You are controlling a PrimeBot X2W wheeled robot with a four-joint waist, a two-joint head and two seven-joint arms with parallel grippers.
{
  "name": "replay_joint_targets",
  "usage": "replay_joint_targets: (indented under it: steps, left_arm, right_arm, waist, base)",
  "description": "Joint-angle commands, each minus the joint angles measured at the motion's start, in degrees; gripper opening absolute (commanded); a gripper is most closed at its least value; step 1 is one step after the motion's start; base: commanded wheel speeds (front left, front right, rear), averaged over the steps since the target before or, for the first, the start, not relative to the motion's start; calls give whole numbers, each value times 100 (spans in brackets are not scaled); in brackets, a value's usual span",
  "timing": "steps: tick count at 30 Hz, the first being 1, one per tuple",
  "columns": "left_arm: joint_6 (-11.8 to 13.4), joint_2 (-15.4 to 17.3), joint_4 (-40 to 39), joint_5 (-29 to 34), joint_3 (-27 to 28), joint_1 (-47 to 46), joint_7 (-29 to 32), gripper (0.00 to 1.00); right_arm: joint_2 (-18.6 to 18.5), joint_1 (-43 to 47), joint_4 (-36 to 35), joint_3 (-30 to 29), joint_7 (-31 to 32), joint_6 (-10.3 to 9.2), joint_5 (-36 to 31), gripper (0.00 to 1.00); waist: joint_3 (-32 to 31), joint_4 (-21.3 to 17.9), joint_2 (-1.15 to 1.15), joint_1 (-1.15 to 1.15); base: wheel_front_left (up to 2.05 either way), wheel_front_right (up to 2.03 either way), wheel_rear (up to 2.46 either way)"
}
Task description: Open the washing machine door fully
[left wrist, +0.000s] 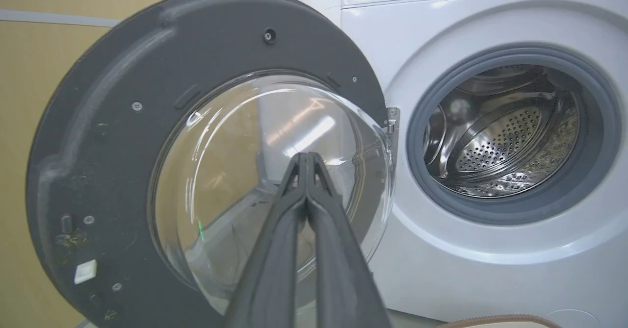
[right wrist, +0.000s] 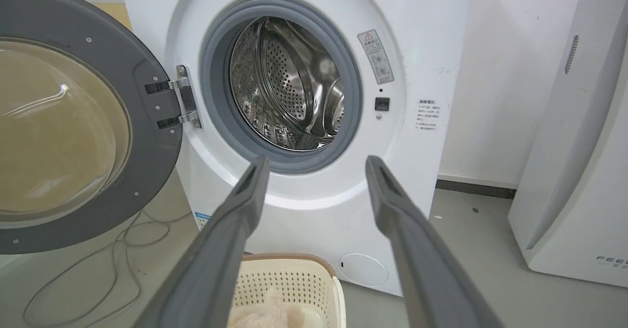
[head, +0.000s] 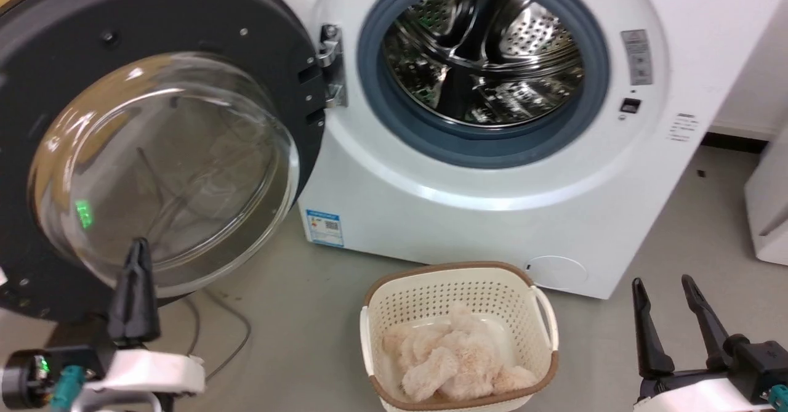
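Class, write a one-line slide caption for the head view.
Washing machine door stands wide open beside the drum; laundry basket on the floor; left fingers shut, right fingers open.

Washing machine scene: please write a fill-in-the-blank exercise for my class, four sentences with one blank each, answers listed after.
1. The washing machine door hangs ____ on its hinge.
2. The left claw has its fingers pressed ____.
3. The right claw has its fingers spread ____.
4. The basket of fluffy laundry stands on the ____ before the washing machine.

Answers: open; together; apart; floor.
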Motion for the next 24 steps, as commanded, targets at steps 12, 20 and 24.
replay_joint_targets:
  steps: [12, 20, 24]
  left_arm:
    - [-44, -204, -216, -53, -509, 554, 10, 100]
    - [-52, -248, -123, -167, -670, 701, 10, 100]
    - [-42, -271, -59, -146, -751, 697, 0, 0]
  right_arm:
    - [15, 128, -175, -1, -26, 3, 6, 100]
    - [15, 229, -243, 16, -26, 3, 23, 100]
    - [-1, 194, -209, 21, 2, 0, -3, 0]
  waist:
    - [-148, -664, 0, 1]
    - [-163, -1014, 0, 1]
    - [-169, -1100, 0, 1]
  base:
    - [0, 0, 0]
    - [0, 0, 0]
    - [0, 0, 0]
